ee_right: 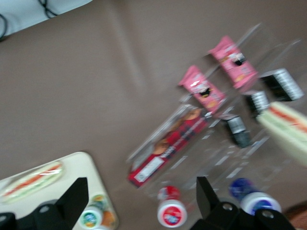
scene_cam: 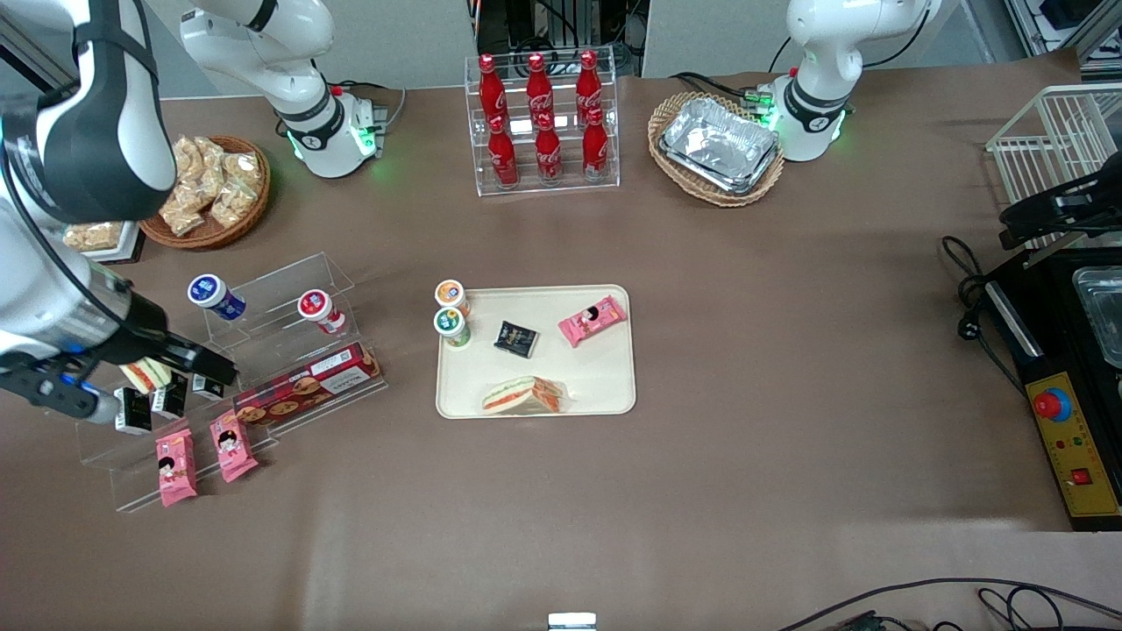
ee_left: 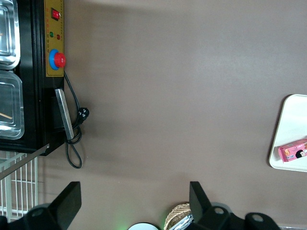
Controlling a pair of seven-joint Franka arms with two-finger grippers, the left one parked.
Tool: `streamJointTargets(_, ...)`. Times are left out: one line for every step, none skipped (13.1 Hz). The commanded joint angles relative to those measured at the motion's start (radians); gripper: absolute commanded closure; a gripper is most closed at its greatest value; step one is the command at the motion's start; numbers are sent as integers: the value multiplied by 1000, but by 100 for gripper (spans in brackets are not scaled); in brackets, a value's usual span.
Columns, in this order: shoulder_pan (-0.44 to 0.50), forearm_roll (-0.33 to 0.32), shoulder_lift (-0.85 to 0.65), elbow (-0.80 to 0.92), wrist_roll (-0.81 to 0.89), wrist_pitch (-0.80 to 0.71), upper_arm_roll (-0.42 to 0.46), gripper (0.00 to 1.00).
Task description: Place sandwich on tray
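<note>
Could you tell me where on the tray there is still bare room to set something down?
The tray is bare along its edge toward the parked arm, nearer the camera than the pink snack pack, beside the sandwich. It is crowded by the two cups and the black packet. The gripper, fingers open, hangs over the acrylic stand.

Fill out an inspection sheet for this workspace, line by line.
Surface: brown table.
Job's things: wrapped sandwich lies on the cream tray; another sandwich on the acrylic stand.
Clutter: two cups, black packet, pink packet on the tray; cola bottles; foil trays.
Grippers: gripper open, empty, above the stand.
Cables: black cord by the control box.
Surroundings: white wire rack.
</note>
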Motion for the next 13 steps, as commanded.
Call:
streamJointTargets(-23, -64, -130, -62, -126, -29, 8, 0)
streamJointTargets(-39, -63, -149, -65, -229, -47, 8, 0)
streamJointTargets(-55, -58, -155, -65, -313, -65, 8, 0)
streamJointTargets(-82, -26, -158, -65, -357, -81, 8, 0)
streamJointTargets(-99, 2, -167, -65, -377, -105, 8, 0)
streamJointTargets(-102, 6, -172, -63, -389, -108, 8, 0)
streamJointTargets(-104, 8, -173, -62, -392, -107, 6, 0)
streamJointTargets(-104, 11, -173, -62, -386, -105, 6, 0)
streamJointTargets(-102, 11, -172, -62, -372, -105, 6, 0)
streamJointTargets(-104, 9, -172, -62, -369, -102, 6, 0)
streamJointTargets(-104, 3, -173, -62, -371, -99, 6, 0)
streamJointTargets(-104, 0, -173, -60, -378, -99, 6, 0)
streamJointTargets(-104, -1, -180, -62, -385, -105, 8, 0)
